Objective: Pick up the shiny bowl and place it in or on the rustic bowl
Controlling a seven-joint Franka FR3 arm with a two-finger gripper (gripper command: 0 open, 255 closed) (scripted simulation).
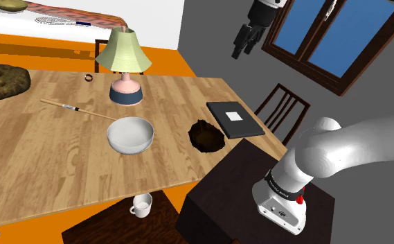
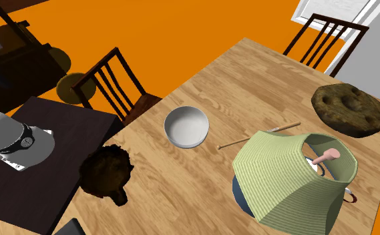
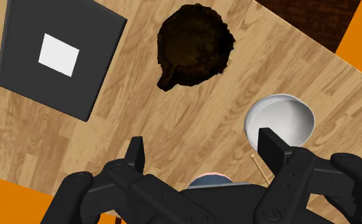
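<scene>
Shoulder view gave me the wooden table [image 1: 50,159] first, with the dark stand [image 1: 223,197] butted against its edge at that view's lower right. A lamp [image 1: 124,59] with a pale green shade stood towards the far edge, and a brown lumpy mat [image 1: 1,82] lay at the edge on the shoulder view's left. A flat black book [image 1: 235,119] with a white square on its cover lay along the edge next to the stand.

I found the shiny bowl [image 1: 130,134], drawn pale grey-white, upright and empty near the middle of the table, short of the edge closest to that camera. The rustic bowl [image 1: 206,135], dark brown and rough, sat just beside the book at the edge by the stand, well apart from the shiny bowl with bare wood between them. A thin wooden stick [image 1: 74,108] lay between the lamp and the shiny bowl. A white mug [image 1: 141,204] sat lower, off the table's edge.

My gripper [image 1: 244,50] hung high above the table, its fingers [image 3: 136,153] spread wide with nothing between them, touching neither bowl.
</scene>
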